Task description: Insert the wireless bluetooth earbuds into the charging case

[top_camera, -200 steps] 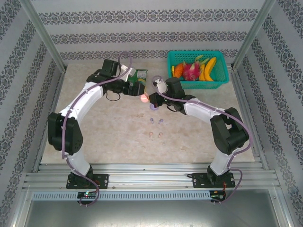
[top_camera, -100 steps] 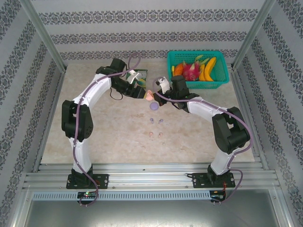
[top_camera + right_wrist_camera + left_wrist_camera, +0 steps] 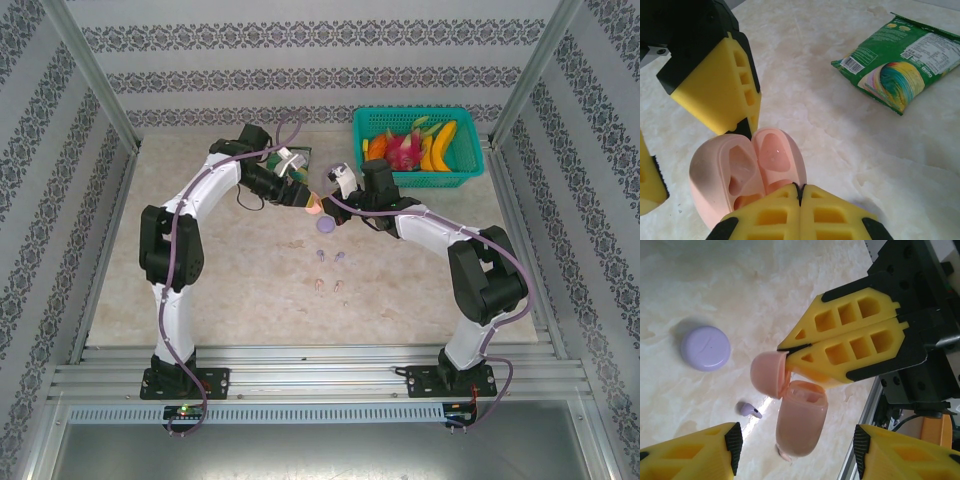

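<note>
Item: pink charging case (image 3: 801,425); hinged open, held above table (image 3: 220,270); we see moulded wells inside.
Right gripper (image 3: 785,349): jaws together, pinching case lid.
Left gripper (image 3: 795,440): jaws apart; case body hangs between its fingers, gap either side.
We count four earbuds loose on table, toward near edge from case: lilac pair (image 3: 320,256); pink pair (image 3: 320,285).
Lilac case (image 3: 705,348): closed, flat on table.
Also: green snack packet (image 3: 902,67); teal fruit basket (image 3: 425,181), far right corner.
</note>
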